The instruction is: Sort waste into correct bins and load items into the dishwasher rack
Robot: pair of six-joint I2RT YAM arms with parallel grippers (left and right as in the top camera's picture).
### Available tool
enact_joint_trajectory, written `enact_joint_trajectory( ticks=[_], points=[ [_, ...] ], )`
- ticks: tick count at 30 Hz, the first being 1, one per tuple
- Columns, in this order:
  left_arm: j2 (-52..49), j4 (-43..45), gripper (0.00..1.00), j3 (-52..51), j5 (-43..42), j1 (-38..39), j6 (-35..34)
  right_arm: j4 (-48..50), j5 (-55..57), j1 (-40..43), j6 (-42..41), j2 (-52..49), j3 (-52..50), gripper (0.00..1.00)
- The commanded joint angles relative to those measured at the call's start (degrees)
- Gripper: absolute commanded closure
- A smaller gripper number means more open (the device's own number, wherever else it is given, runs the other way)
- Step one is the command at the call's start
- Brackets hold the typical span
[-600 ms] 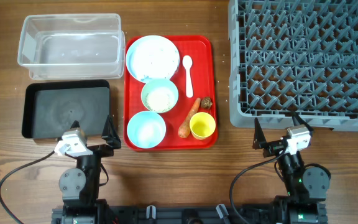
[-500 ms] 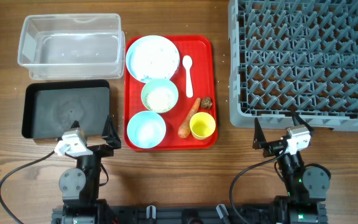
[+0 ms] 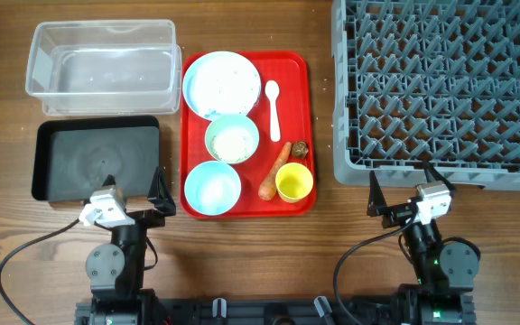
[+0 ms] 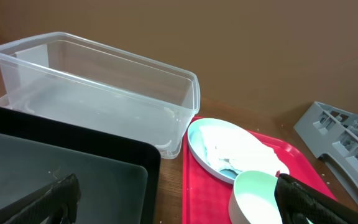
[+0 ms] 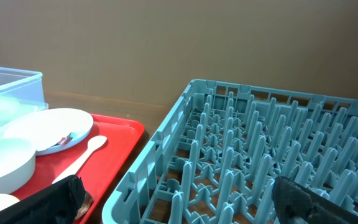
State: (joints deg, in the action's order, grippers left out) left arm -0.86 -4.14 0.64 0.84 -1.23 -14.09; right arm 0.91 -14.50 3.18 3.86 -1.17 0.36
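Note:
On the red serving tray (image 3: 292,72) sit a pale blue plate (image 3: 221,84) with white tissue, a bowl with rice (image 3: 232,139), an empty blue bowl (image 3: 212,188), a yellow cup (image 3: 293,182), a white spoon (image 3: 273,108), an orange carrot piece (image 3: 273,174) and a small brown lump (image 3: 301,149). The clear tub (image 3: 103,57) and black tray (image 3: 96,161) lie to the left. The grey rack (image 3: 441,86) is at the right. My left gripper (image 3: 134,200) and right gripper (image 3: 403,194) rest open and empty near the front edge. The red wrapper is not visible.
The left wrist view shows the clear tub (image 4: 98,87), black tray (image 4: 61,174), plate (image 4: 229,149) and a bowl (image 4: 253,196). The right wrist view shows the rack (image 5: 260,162), spoon (image 5: 82,155) and plate (image 5: 45,127).

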Motion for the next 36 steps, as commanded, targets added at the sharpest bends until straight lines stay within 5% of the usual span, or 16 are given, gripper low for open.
enact_joint_trajectory(
  ticks=[1,36],
  points=[
    [-0.07,0.09,0.00,-0.33,0.52,-0.22,-0.28,0.28,0.61,-0.22,-0.90,0.15,-0.07,0.00],
    [-0.07,4.76,0.00,1.62,-4.44,-0.22,-0.33,4.96,-1.16,-0.22,-1.05,0.15,0.28,0.00]
  ],
)
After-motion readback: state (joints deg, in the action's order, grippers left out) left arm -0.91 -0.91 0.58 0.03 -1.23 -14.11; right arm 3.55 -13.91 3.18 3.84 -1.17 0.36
